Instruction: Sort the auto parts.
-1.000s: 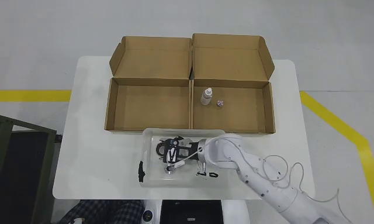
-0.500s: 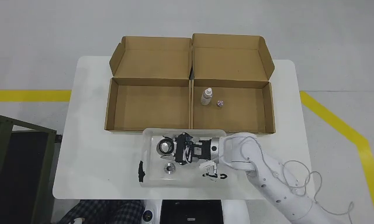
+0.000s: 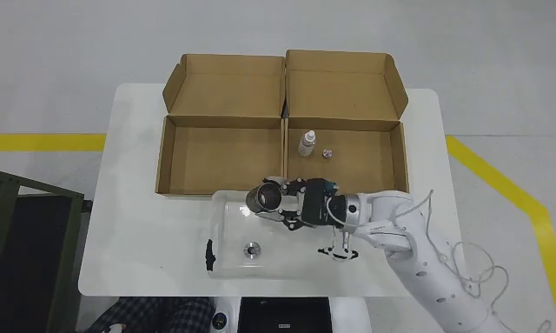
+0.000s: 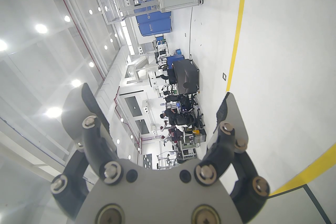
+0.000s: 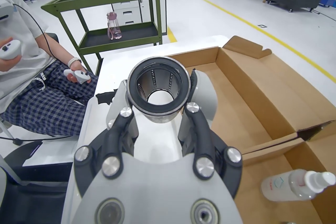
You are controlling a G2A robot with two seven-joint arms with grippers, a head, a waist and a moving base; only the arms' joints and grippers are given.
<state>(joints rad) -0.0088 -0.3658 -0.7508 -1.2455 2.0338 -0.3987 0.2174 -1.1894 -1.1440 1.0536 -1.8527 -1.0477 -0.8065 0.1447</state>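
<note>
Right wrist view, bearing (image 5: 158,114) gripped within right end effector (image 5: 159,91)

Shiny metal sleeve (image 5: 160,114), matt cardboard box (image 3: 226,159), clear plastic tray (image 3: 230,246)

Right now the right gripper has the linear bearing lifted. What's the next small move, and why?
Probably carry the linear bearing a little forward, over the left cardboard box, before releasing. The right gripper is shut on it above the clear tray's far rim, just short of that box; the other box holds a spray bottle.
</note>
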